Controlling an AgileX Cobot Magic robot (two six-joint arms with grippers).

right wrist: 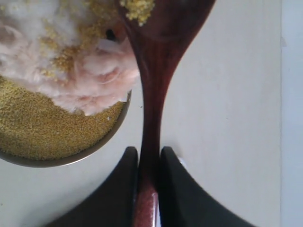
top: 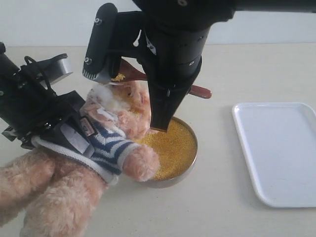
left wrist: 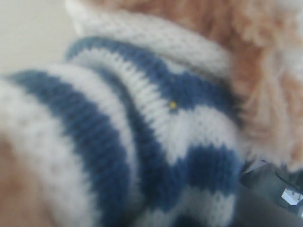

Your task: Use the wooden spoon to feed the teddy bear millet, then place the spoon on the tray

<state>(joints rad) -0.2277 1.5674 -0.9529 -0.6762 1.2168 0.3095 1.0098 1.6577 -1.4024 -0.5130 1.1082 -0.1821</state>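
Badge [top: 88,126] on teddy bear [top: 118,143]: text too small to read. R gripper [right wrist: 149,156] clamps dark red-brown wooden spoon [right wrist: 154,71] by handle; spoon bowl w/ millet [right wrist: 137,8] at bear's muzzle, ahead of jaws. L gripper [top: 69,131] grips bear's striped torso.

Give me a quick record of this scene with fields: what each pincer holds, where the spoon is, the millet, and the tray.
Left pincer: clamped on the teddy bear at its striped shirt
Right pincer: shut on the wooden spoon handle
Spoon bowl: at the bear's muzzle, a little millet in it
Metal bowl: holds millet, partly under the bear's head
Tray: right of the bowl, spoon not on it
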